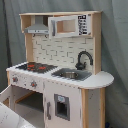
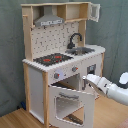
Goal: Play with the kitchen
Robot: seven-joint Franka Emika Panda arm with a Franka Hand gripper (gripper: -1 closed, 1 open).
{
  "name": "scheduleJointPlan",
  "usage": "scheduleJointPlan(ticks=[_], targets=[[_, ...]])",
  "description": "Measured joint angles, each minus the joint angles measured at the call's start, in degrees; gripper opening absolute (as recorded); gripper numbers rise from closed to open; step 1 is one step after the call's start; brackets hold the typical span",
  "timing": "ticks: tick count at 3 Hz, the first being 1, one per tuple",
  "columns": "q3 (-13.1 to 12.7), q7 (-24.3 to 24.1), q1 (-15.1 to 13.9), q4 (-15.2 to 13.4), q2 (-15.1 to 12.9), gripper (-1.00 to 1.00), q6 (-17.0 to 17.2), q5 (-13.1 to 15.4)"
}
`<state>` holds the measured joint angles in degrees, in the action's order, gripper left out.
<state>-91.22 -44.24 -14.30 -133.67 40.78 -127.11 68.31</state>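
Observation:
The kitchen (image 1: 60, 65) (image 2: 55, 60) is a tall white and light-wood toy set. It has a black-red stovetop (image 1: 34, 66) (image 2: 52, 59), a steel sink (image 1: 70, 74) (image 2: 82, 50), a black faucet (image 1: 82, 59) (image 2: 75, 39) and a grey hood (image 1: 36, 27) (image 2: 49, 20). Its windowed oven door (image 2: 70, 105) hangs swung open. In the second exterior view my gripper (image 2: 90, 79) reaches in from the right, by the cupboard to the right of the knobs (image 2: 74, 69). The upper cabinet door (image 2: 94, 11) stands open.
A grey curtain (image 1: 115, 45) hangs behind the kitchen. Wooden floor (image 2: 20, 120) lies in front of it. My white arm (image 2: 114, 90) stretches in from the second exterior view's right. A white shape (image 1: 12, 119) fills the first exterior view's lower left corner.

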Motion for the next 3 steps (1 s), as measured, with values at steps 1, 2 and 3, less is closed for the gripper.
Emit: scheduleJointPlan(ticks=[1,2,3], targets=[[1.2,5.0,-2.1,0.9,0.1,1.0,1.1,0.0],[4.2,10.0,-2.2,2.0,0.3,1.0,1.2,0.5],[4.9,15.6,-3.9,2.3,0.8,1.0,1.1,1.6]])
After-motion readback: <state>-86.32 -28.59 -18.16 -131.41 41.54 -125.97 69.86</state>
